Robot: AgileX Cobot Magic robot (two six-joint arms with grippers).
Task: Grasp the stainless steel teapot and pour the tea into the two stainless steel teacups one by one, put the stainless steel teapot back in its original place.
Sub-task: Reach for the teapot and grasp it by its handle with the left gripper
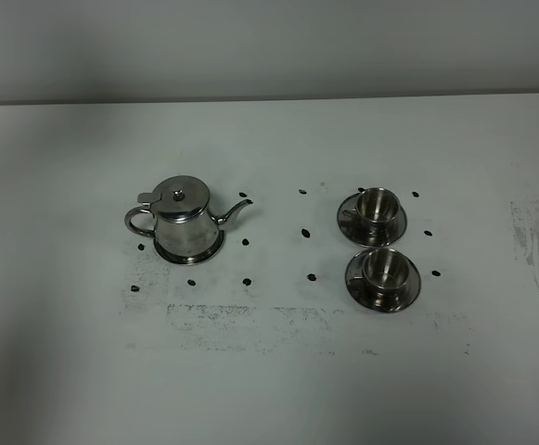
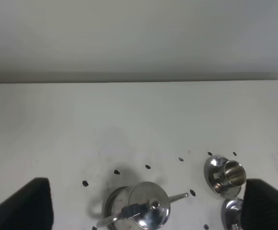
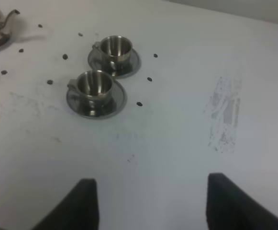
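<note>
Steel tableware stands on a white table (image 1: 65,167), seen from the high camera. At the left the stainless steel teapot (image 1: 184,219) is upright with its lid down. It sits on the flat round disc (image 1: 191,259), whose rim shows around the pot's base. The loop handle juts toward 9 o'clock and the thin curved spout toward 3 o'clock, in the direction of the cups. Small black dots (image 1: 304,233) ring the pot and carry on across the middle of the table.

The left gripper (image 2: 146,189) hangs high up, out of the high camera's view. Its two black fingers (image 2: 26,206) are spread wide, touching nothing and holding nothing.

Right of centre the far teacup (image 1: 378,205) stands upright on its saucer (image 1: 348,222). The near teacup (image 1: 384,267) stands on its own saucer (image 1: 408,292), just at 6 o'clock from the first. The two saucers' rims are touching or nearly so. Each cup's handle points roughly toward 9 o'clock. More dots lie around the pair. The teapot is well apart from both cups, at about 9 o'clock from them.

At 3 o'clock from the cups, near the table's right edge, is a grey scuffed patch (image 1: 538,246). The right gripper (image 3: 150,179) hovers over bare table with its jaws moderately parted and nothing between them. The cups are ahead of it and well clear.
</note>
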